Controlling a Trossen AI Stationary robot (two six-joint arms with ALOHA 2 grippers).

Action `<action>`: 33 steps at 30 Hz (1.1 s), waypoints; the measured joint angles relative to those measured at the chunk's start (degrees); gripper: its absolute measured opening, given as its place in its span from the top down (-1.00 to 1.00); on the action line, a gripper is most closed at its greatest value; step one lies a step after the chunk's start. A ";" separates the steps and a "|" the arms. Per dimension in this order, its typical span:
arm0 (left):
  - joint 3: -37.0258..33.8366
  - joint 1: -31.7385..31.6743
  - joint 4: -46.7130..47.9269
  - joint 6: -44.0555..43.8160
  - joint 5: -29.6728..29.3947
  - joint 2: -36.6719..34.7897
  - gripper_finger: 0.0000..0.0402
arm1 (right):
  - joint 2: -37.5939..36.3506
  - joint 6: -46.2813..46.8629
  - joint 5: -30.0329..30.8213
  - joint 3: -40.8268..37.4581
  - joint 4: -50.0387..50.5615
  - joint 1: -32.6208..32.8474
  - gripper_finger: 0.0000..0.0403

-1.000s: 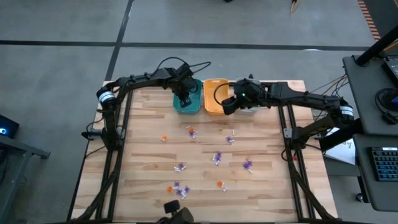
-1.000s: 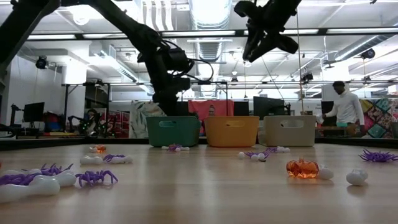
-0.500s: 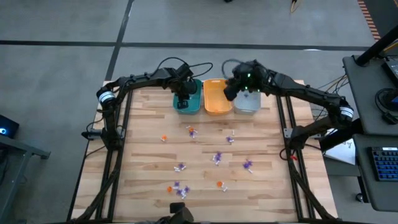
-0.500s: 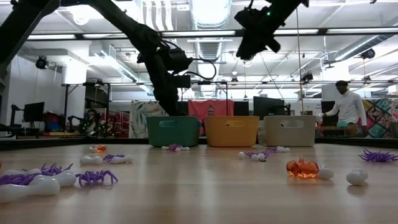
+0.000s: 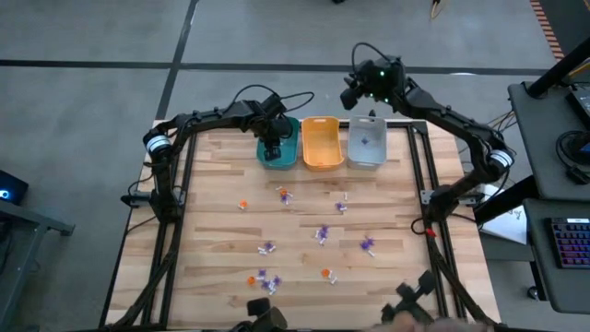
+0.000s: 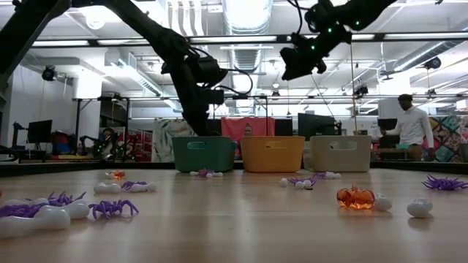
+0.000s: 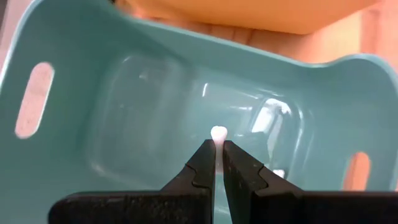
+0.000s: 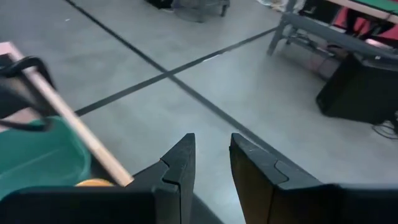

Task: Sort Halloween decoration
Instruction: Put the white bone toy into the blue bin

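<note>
Trinket (image 7: 217, 132), small and white, sits pinched at the tips of the left hand (image 7: 217, 149), directly above the teal bin's (image 7: 74, 155) floor. Right hand (image 8: 210, 149) hangs part open and empty beyond the surface (image 5: 212, 240), where other trinkets (image 5: 322, 233) lie

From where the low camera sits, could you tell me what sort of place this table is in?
Probably a robotics lab or workshop: exposed ceiling ducts, a bare concrete floor with dark lines, a side desk with a keyboard, and a person standing among the workstations behind the wooden table.
</note>
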State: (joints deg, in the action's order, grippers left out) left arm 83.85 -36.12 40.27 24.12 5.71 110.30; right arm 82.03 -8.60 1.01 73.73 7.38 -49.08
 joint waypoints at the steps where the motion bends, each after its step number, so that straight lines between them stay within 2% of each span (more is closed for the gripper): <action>1: 0.00 0.00 -0.14 -0.95 -0.45 0.00 1.00 | 0.31 -0.02 -0.04 0.00 -0.68 -0.68 0.55; 8: 0.00 0.00 -1.13 -4.14 -0.61 0.00 0.91 | 0.89 -1.61 -0.18 0.00 -4.10 -2.28 0.55; 13: 0.00 0.00 -1.68 -4.69 -0.65 0.00 0.70 | 0.91 -0.85 -4.51 0.00 -5.50 -2.26 0.55; 21: 2.58 0.00 -1.46 -5.38 -0.71 -0.25 0.38 | 0.91 8.57 -7.69 0.00 -6.37 -2.21 0.55; 23: 4.14 0.00 -0.99 -5.40 -0.69 -0.58 0.36 | 0.91 12.37 -9.33 0.00 -6.36 -2.21 0.55; 30: 6.63 -0.44 -0.74 -5.32 0.01 -3.69 0.40 | 0.82 25.21 -20.88 2.81 -2.70 -1.29 0.55; 33: 6.28 -1.33 -0.62 -5.28 2.78 -5.66 0.45 | 0.82 29.09 -23.81 4.25 0.87 0.35 0.55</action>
State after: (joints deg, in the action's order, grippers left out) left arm 90.13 -37.45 39.65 18.85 8.48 104.64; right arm 82.85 20.49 -22.80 77.99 8.26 -48.73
